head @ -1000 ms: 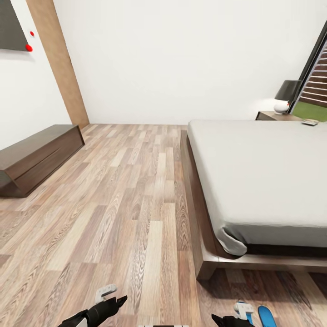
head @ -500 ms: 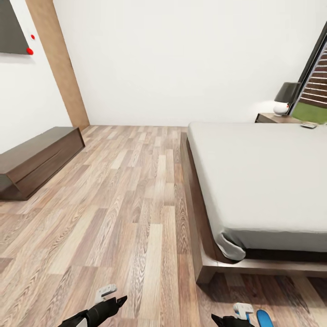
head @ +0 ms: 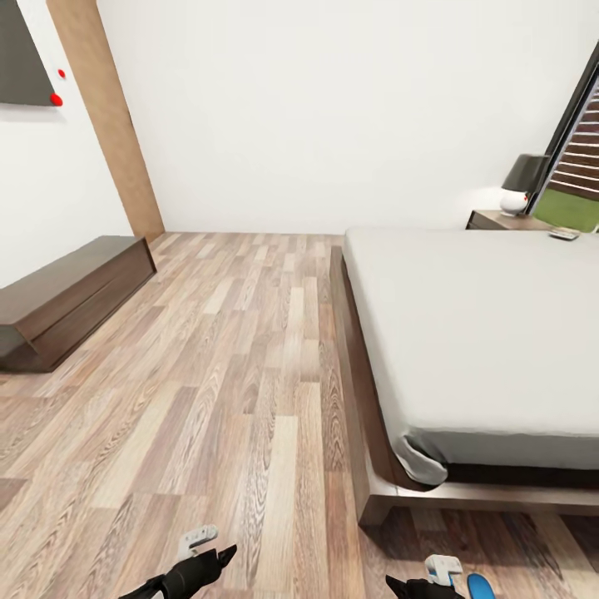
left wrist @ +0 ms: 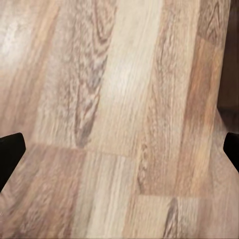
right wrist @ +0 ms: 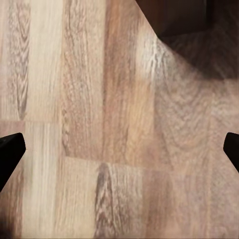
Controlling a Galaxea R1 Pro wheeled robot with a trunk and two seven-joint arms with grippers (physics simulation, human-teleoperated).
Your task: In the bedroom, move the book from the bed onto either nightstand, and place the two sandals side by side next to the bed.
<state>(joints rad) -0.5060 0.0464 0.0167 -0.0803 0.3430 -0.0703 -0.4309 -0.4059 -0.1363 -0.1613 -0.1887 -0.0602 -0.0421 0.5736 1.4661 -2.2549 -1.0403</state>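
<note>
The bed (head: 482,333) fills the right side of the head view, a pale mattress on a dark wooden frame. At its far corner lies the book (head: 564,235), a small thin flat thing too small to read. Behind it stands the nightstand (head: 497,220). One blue sandal (head: 478,586) peeks in on the floor by the bed's foot, beside my right gripper (head: 416,587). My left gripper (head: 212,564) hangs low over bare planks. In the wrist views the left gripper (left wrist: 119,149) and right gripper (right wrist: 119,149) are both open and hold nothing.
A long low dark bench cabinet (head: 66,291) runs along the left wall, beside a wooden pillar (head: 108,116). A lamp (head: 524,179) stands on the nightstand. The bed frame's corner (right wrist: 174,15) shows in the right wrist view. Wide wood floor (head: 233,374) lies between bench and bed.
The whole head view has shifted slightly, so the bed and floor sit a little lower in the picture and the sandal has slid toward the bottom edge. Both arms keep their pose.
</note>
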